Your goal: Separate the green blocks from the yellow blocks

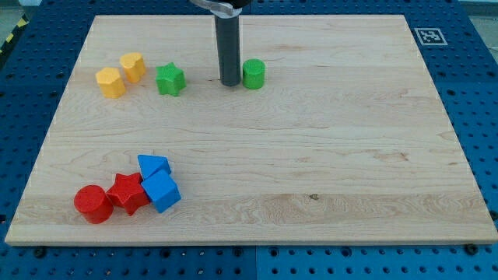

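A green star block (170, 79) lies at the upper left of the wooden board (327, 155). Just left of it sit two yellow blocks, one (133, 67) nearer the top and one (110, 82) lower and further left; both look roughly hexagonal. A green cylinder (254, 74) stands right of the star, near the top middle. My tip (229, 82) rests on the board just left of the green cylinder, close to it or touching, and well right of the green star.
At the lower left sits a cluster: a red cylinder (93, 204), a red star (128, 193), a blue triangular block (153, 166) and a blue cube (162, 192). A fiducial tag (429, 36) marks the board's top right corner.
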You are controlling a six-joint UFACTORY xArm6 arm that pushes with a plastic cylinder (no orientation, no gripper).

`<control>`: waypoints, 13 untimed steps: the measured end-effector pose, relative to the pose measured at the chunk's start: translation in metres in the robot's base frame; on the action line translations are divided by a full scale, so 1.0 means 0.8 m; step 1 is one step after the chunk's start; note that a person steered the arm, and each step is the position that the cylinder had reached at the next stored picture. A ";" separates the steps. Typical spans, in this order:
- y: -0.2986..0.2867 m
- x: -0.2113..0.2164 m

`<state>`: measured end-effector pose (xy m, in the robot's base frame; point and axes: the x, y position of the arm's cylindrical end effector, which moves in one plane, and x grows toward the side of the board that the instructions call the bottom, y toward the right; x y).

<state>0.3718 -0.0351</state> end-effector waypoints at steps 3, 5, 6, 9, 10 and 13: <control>-0.115 0.046; -0.162 0.036; -0.164 0.013; -0.112 -0.010; -0.060 -0.010; -0.010 0.045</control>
